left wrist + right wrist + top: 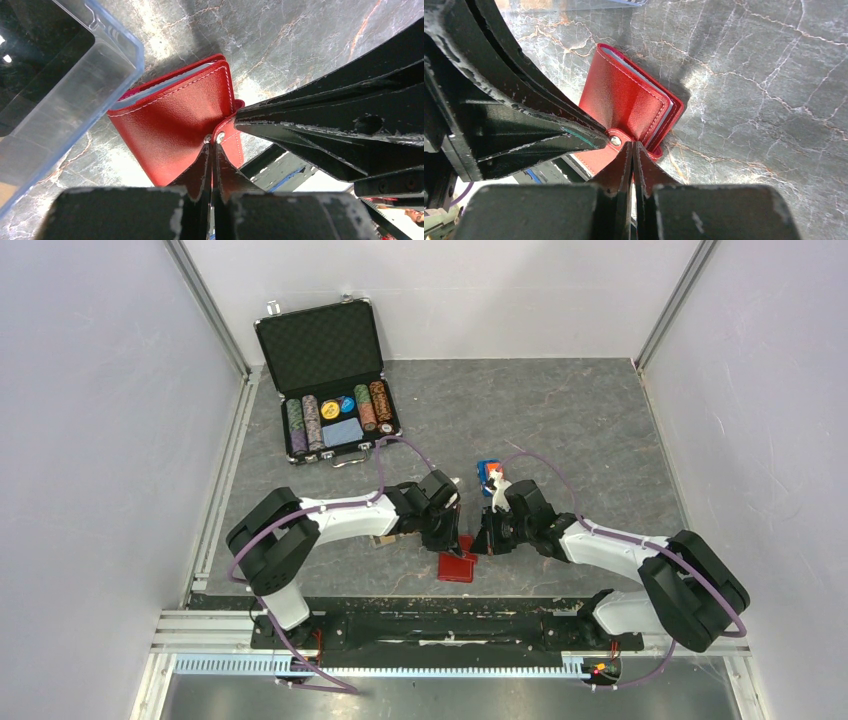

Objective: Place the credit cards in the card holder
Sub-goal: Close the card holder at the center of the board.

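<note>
Closest to the top camera are the two arm bases. Beyond them, the left gripper and the right gripper meet nose to nose above the red card holder, which lies on the grey marbled table. A clear plastic box sits just beside the card holder, largely hidden under the left forearm. A dark credit card lies exposed in the box.

Left wrist view: the left fingers are pressed together with no gap. Their tips rest on the snap tab at its metal stud and appear to nip it. The right gripper's tips reach the same tab from the right. The card holder cover is soft, smooth-grained and stitched at the edge. Pale leaf edges show between the covers, but whether they are cards cannot be told. The box is clear, hard plastic with a rounded corner and a dark card inside.

Right wrist view: the right fingers are likewise fully closed, tips on the tab beside the stud.

Handling, as judged:
- **Credit cards:** light, stiff and slick. Take each by a short edge, gripping across its thickness.
- **Card holder:** it will flex and slide, so pin the body while pulling the tab.
- **Clear box:** light enough to skid if nudged.
</note>
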Controlling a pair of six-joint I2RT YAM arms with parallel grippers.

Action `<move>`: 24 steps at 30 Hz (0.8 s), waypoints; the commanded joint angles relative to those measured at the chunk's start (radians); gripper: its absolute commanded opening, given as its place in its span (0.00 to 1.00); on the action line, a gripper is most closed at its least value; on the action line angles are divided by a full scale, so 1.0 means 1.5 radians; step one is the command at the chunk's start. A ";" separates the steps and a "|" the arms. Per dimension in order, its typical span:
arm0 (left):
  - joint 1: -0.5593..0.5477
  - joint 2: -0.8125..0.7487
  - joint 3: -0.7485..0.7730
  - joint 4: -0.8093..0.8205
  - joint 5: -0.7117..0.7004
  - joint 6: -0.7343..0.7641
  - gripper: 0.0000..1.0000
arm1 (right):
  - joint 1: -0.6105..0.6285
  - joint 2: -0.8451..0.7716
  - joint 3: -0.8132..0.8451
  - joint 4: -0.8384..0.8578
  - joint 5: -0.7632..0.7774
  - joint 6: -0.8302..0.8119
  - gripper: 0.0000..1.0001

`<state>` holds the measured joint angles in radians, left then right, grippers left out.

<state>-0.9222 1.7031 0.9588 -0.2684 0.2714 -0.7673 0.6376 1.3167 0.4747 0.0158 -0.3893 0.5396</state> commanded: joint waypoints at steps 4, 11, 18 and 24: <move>-0.001 -0.009 0.043 -0.029 -0.009 0.003 0.02 | 0.004 -0.011 0.002 0.056 -0.030 0.010 0.01; -0.002 -0.003 0.050 -0.053 -0.032 0.002 0.02 | 0.006 0.005 -0.006 0.083 -0.053 0.020 0.01; -0.002 0.007 0.055 -0.065 -0.039 0.004 0.02 | 0.010 0.016 -0.016 0.093 -0.051 0.024 0.01; -0.004 0.019 0.055 -0.068 -0.032 0.005 0.02 | 0.016 0.029 -0.021 0.101 -0.050 0.024 0.01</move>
<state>-0.9222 1.7161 1.0100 -0.3634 0.2340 -0.7666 0.6529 1.3476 0.4553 0.1204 -0.4549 0.5755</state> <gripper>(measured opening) 0.028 0.009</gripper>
